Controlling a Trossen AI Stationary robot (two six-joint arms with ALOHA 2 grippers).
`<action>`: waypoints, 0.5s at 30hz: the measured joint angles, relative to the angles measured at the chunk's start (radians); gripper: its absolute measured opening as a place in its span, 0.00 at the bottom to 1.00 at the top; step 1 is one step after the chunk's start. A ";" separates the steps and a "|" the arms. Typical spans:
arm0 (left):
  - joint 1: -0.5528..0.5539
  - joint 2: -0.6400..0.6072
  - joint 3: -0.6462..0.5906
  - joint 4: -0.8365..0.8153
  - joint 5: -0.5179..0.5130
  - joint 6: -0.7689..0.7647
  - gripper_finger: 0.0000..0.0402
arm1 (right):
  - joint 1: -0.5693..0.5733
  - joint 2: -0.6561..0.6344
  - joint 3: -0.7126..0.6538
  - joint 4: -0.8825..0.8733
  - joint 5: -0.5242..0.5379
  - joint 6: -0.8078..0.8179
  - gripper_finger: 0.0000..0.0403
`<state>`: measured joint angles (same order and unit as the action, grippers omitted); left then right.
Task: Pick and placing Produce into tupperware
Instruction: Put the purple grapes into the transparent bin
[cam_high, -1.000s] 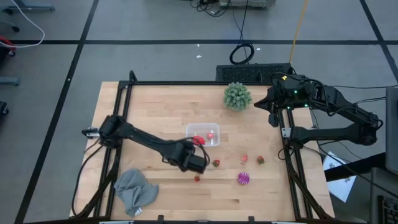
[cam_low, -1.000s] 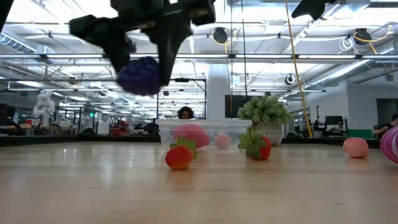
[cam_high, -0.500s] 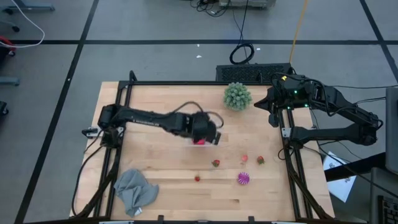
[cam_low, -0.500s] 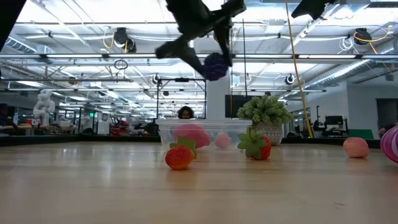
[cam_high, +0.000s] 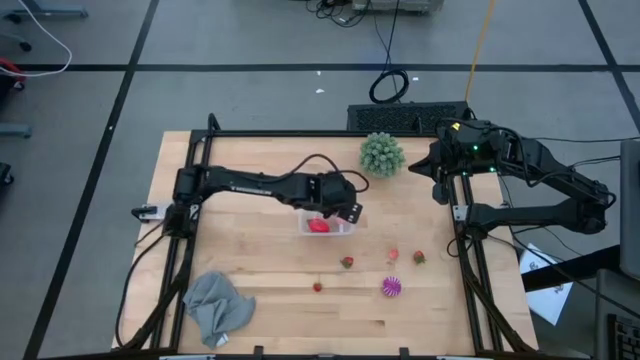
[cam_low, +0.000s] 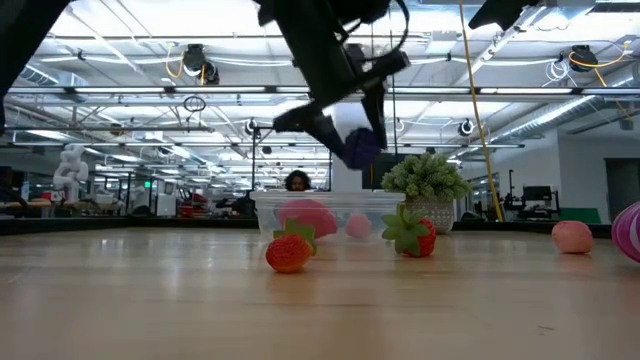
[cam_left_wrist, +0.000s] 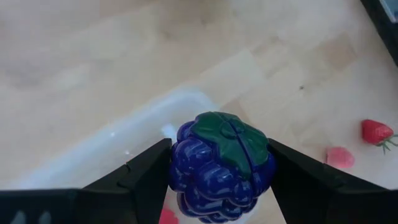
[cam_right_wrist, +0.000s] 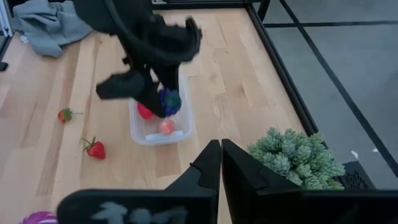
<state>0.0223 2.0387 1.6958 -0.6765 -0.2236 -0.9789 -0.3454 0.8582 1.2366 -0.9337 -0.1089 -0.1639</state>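
My left gripper (cam_high: 346, 209) hangs over the clear tupperware (cam_high: 329, 230) at mid-table, shut on a dark purple toy blackberry (cam_left_wrist: 221, 165) with a green leaf cap. The blackberry (cam_low: 362, 147) is above the container's rim. A red piece (cam_high: 318, 226) and a pink piece (cam_right_wrist: 166, 127) of produce lie inside the tupperware. Two strawberries (cam_high: 347, 262) (cam_high: 419, 257), a small red piece (cam_high: 317, 286), a pink piece (cam_high: 393, 256) and a striped magenta piece (cam_high: 391, 288) lie on the table nearer the front. My right gripper (cam_right_wrist: 221, 155) is shut, raised at the far right. My left gripper pinches the blackberry's two opposite sides (cam_left_wrist: 177, 168) between its two fingers (cam_left_wrist: 146, 174), leaf cap facing back up toward the wrist. The fingers slant down from the table's left side. The blackberry is lifted clear, over the tupperware.
A green spiky ball (cam_high: 381, 154) stands at the far edge, right of centre, just behind the tupperware. A grey cloth (cam_high: 218, 305) lies crumpled at the near left corner. Black rails (cam_high: 470, 270) run along the table's left and right sides.
My left gripper has carried the blackberry from the table's near middle toward the far edge and a little to the right, ending over the tupperware. It has rolled and tipped on the way, and has come lower over the last half second. Its hold is unchanged.
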 joint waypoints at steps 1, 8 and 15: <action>0.000 0.012 0.000 -0.001 0.012 -0.002 0.62 | 0.000 0.000 0.000 -0.001 0.000 -0.002 0.01; -0.012 0.054 0.000 -0.025 0.033 -0.041 0.62 | 0.000 0.000 0.000 -0.003 0.000 -0.006 0.01; -0.024 0.083 -0.001 -0.034 0.037 -0.053 0.62 | 0.000 0.000 0.000 -0.003 0.000 -0.008 0.01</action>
<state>-0.0018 2.1218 1.6952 -0.7105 -0.1871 -1.0323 -0.3450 0.8583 1.2366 -0.9367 -0.1085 -0.1722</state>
